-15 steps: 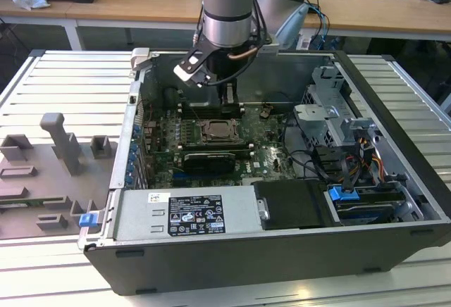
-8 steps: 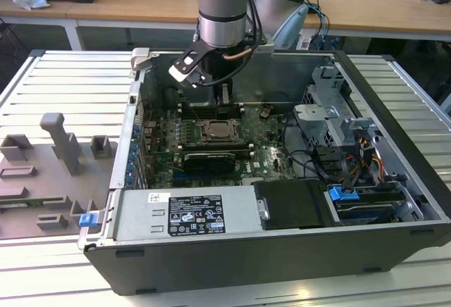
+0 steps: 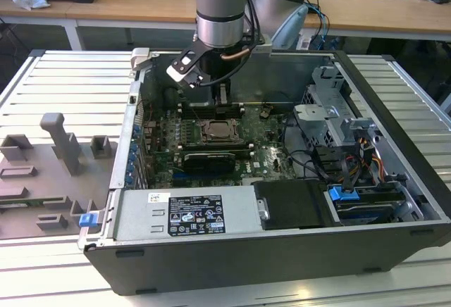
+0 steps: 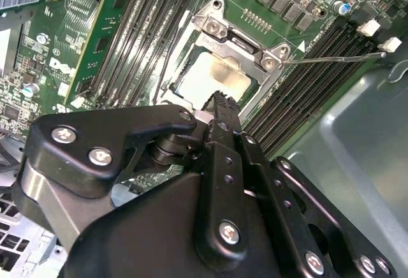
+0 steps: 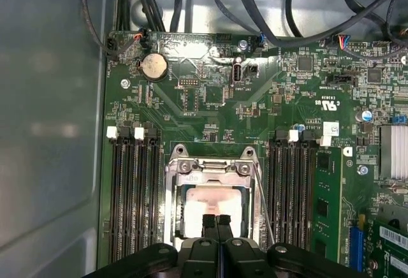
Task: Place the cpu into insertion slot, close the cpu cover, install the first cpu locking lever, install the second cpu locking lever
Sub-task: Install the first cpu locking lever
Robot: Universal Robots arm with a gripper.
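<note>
The cpu lies flat in the insertion slot, its pale face glinting; it shows in both wrist views. The silvery cpu cover is down over it, framing the chip through its window. A thin wire locking lever sticks out sideways over the memory slots and runs along the socket's side. My gripper hovers just above the socket's edge, fingers pressed together with nothing between them. In the exterior view the gripper hangs over the socket inside the open case.
Long black memory slots flank the socket on both sides. A black graphics card sits in front of the socket, with a drive cage and cables on the exterior view's right. The case walls ring the board; grey fixtures stand outside.
</note>
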